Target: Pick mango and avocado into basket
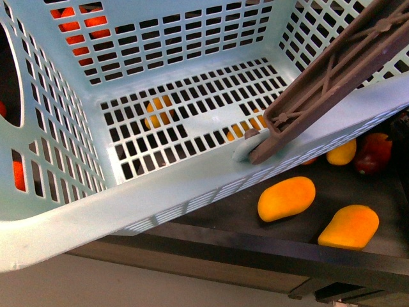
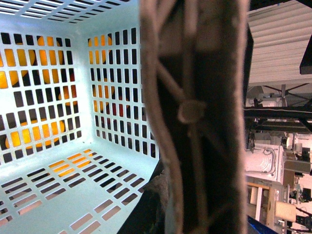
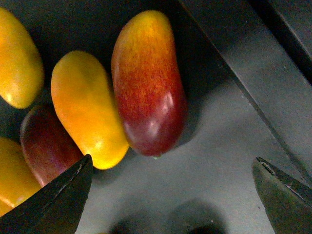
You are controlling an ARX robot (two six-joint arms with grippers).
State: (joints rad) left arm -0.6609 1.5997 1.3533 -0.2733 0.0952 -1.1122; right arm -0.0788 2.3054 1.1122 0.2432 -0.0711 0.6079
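Five mangoes show under the right arm. Which one is in line? — DESK

The red-blushed mango [image 3: 148, 83]. It lies just beyond the right pincer [image 3: 170, 195]. Its long axis points away from the pincer, roughly square to the line on which the jaws would close. It sits nearer one fingertip [image 3: 58, 200] than the other. The jaws stand wide apart and hold nothing. — PHOTOGRAPHER

And the other four? — DESK

An orange mango [image 3: 87, 109] lies side by side with it, apparently touching. Past that is a maroon mango [image 3: 46, 144], then a yellow mango [image 3: 17, 58] and a second yellow mango [image 3: 12, 180], both cut by the frame. The front view counts four fruits [image 1: 286, 198] in the open on the dark surface [image 1: 287, 233]: two orange, one yellow, one red. No avocado is visible anywhere. — PHOTOGRAPHER

The basket? — DESK

One mint-green basket [image 1: 192, 192], empty and tilted, hangs close to the body camera over the surface's near edge. Its brown handle [image 1: 332, 70] fills the middle of the left wrist view. The left pincer itself does not show, so I cannot tell its grip. The right arm is, by my reading, the nearer to the fruit. — PHOTOGRAPHER
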